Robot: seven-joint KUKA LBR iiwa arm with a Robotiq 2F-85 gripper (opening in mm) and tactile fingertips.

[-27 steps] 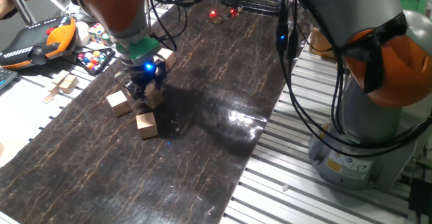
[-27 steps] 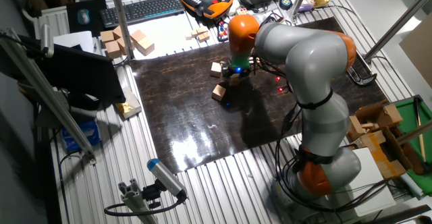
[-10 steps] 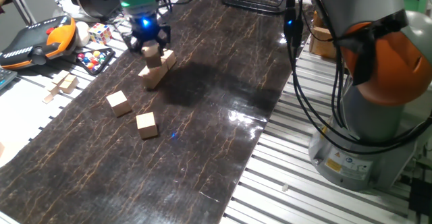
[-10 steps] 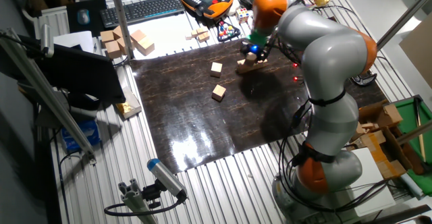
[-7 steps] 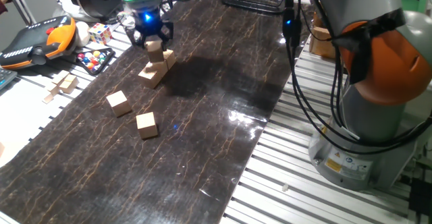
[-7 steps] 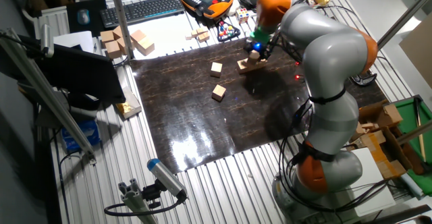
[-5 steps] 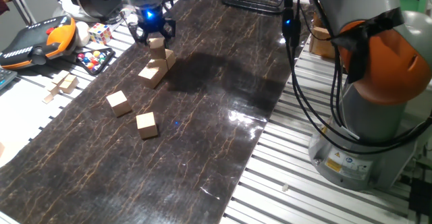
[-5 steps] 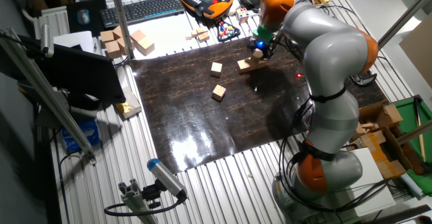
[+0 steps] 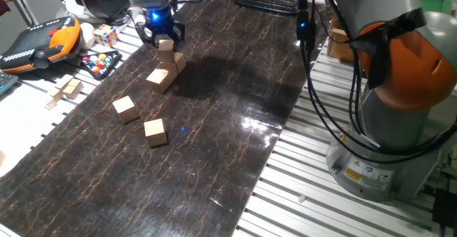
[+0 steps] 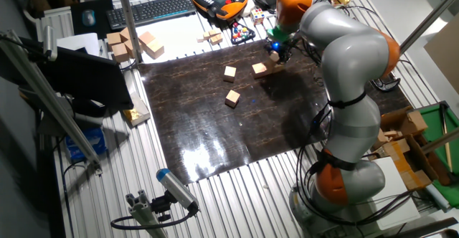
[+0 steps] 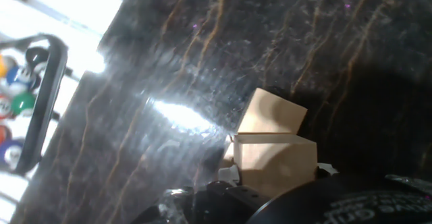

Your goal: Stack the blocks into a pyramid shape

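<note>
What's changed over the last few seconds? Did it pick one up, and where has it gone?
The gripper closed on a block among the loose ones and carried it toward the far end of the mat, over the cluster of blocks. It still holds it just above them. The two loose blocks stayed put.
</note>
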